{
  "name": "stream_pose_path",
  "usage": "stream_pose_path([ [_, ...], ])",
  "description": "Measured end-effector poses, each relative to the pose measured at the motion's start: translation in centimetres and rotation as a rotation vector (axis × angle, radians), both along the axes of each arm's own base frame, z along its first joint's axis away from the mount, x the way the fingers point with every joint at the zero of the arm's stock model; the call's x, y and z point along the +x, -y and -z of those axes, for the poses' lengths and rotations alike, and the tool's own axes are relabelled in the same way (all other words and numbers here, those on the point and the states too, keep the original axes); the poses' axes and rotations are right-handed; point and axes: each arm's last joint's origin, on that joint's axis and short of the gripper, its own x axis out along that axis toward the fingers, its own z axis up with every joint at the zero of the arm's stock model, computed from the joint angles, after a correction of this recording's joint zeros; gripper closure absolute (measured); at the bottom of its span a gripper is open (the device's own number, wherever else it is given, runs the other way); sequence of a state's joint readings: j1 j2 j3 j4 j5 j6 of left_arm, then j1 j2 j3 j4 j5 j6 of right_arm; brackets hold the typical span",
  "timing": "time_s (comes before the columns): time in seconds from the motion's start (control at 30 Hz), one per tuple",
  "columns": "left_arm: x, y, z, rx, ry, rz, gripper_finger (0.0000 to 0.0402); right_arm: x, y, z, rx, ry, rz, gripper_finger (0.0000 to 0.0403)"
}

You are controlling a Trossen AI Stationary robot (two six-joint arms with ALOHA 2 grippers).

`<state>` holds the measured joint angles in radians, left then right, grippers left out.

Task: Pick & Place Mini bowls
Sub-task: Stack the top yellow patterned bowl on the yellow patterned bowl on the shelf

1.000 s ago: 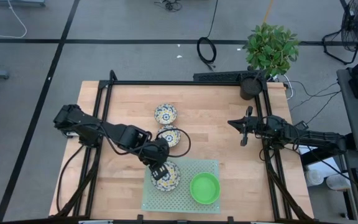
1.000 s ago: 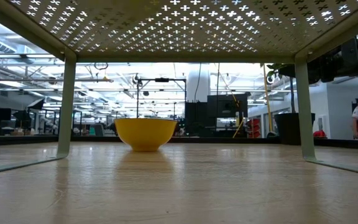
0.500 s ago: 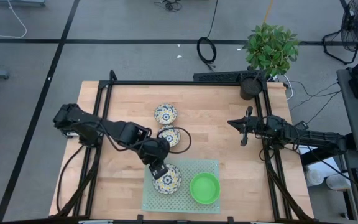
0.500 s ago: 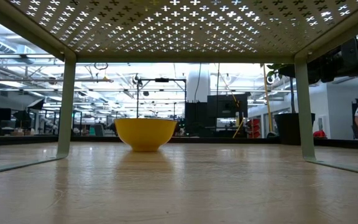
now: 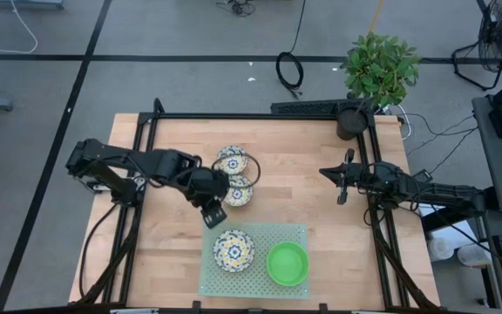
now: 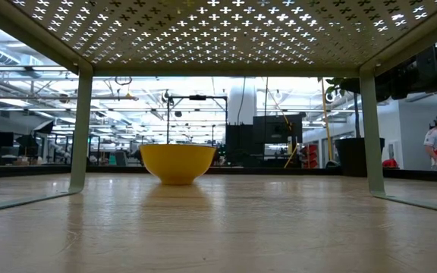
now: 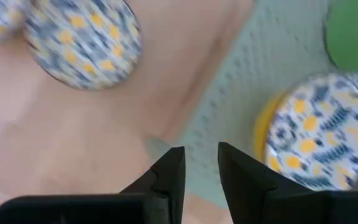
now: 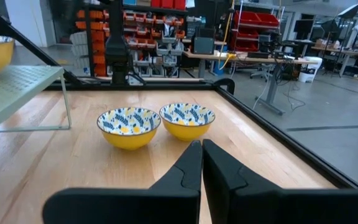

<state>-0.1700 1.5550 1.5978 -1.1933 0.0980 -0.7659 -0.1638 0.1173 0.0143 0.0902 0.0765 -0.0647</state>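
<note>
Now floral bowl (image 5: 233,249), yellow outside, on mat (image 5: 291,234).

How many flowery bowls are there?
3. One flowery bowl sits on the green mat, beside the green bowl. Two more sit on the bare wood near the left pincer. More may be hidden.

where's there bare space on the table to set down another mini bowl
Bare wood lies between the two floral bowls and the right end effector, and left of the mat. It is crowded around those bowls, where the left end effector is.
</note>
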Motion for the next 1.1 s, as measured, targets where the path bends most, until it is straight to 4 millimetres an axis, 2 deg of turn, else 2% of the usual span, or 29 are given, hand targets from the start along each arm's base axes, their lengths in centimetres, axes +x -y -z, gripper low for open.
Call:
stream_pose_path([
  [0.17,-1.4,-2.7,-1.4,0.129,0.045,-0.030,0.0305,0.0,0.0,0.0,-0.001,0.004,0.000,0.0403],
  [0.33,-1.9,-5.2,-2.0,0.266,0.061,-0.103,0.0305,0.0,0.0,0.0,-0.001,0.004,0.000,0.0403],
  [0.5,-1.9,-8.1,-1.8,0.331,0.039,-0.123,0.0304,0.0,0.0,0.0,-0.001,0.003,0.000,0.0403],
  [0.67,-1.7,-12.0,-0.9,0.352,-0.025,-0.272,0.0299,0.0,0.0,0.0,-0.001,0.004,0.000,0.0403],
  [0.77,-1.8,-14.4,-0.2,0.342,-0.070,-0.309,0.0273,0.0,0.0,0.0,-0.001,0.004,0.000,0.0403],
  [0.9,-1.7,-17.7,1.1,0.348,-0.134,-0.352,0.0216,0.0,0.0,0.0,-0.001,0.004,0.000,0.0403],
  [1.1,-1.1,-22.0,4.4,0.303,-0.235,-0.358,0.0155,0.0,0.0,0.0,-0.001,0.004,0.000,0.0403],
])
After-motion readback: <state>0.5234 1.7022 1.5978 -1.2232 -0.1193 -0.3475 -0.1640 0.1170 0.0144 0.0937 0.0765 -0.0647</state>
